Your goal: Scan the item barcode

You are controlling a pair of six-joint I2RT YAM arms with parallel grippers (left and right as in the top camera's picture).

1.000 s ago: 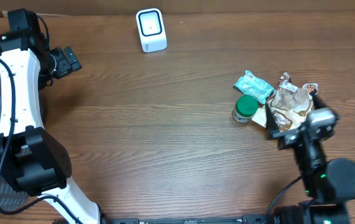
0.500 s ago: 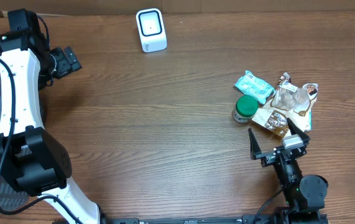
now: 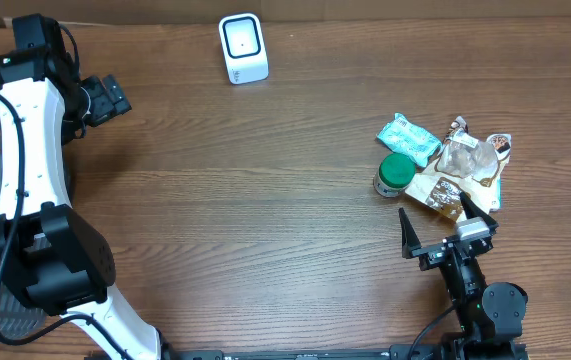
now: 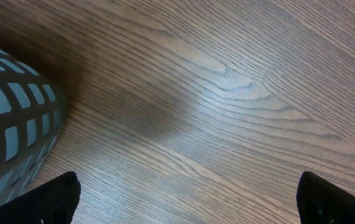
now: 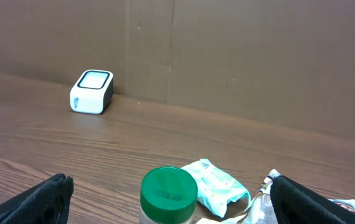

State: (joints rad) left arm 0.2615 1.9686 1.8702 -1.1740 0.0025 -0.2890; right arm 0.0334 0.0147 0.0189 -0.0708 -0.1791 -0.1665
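Overhead shows right gripper (image 3: 433,206) and left gripper (image 3: 117,98) both wide open, empty; I'd guess the jar (image 3: 396,173) is stiff, light, best squeezed across its sides

The right hand (image 5: 168,198) stands with its two dark fingers (image 5: 43,200) spread wide, one at each lower corner of the view. Between them, just ahead of the hand, a green-lidded jar (image 5: 168,191) stands upright on the counter (image 5: 59,143). A mint-coloured packet (image 5: 219,186) lies just right of the jar. A crinkled wrapper (image 5: 261,200) sits beside the right finger. Far ahead and left, a white scanner (image 5: 92,91) stands near the cardboard wall (image 5: 239,56).
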